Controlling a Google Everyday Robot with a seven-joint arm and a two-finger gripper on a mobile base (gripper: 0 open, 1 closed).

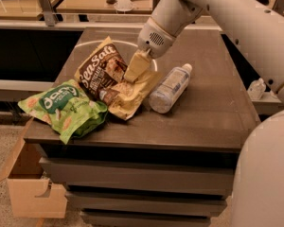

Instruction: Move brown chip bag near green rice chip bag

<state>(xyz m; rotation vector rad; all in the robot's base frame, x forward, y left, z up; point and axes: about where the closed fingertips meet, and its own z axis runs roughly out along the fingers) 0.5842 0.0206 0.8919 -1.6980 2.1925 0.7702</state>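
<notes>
Three things lie on the dark table [208, 122]: a brown chip bag [109, 74], a green rice chip bag [61, 109] and a clear plastic bottle [169, 89]. The pincer [135, 73] is over the middle of the table, at the end of the white arm [217, 8] that reaches in from the upper right. It points down and to the left, and its pale fingers are opening at the tan right edge of the brown chip bag.

That bag is crumpled and lies slanted, with its dark front and white lettering turned up and to the left and its tan lower part resting on the table. Its lower left corner touches the right edge of the green rice chip bag.

The green bag lies flat at the front left corner of the table, with part of it hanging over the edge. The bottle lies on its side just right of the brown bag, cap pointing away toward the back right. A cardboard box [31, 193] stands on the floor below the left corner of the table.
</notes>
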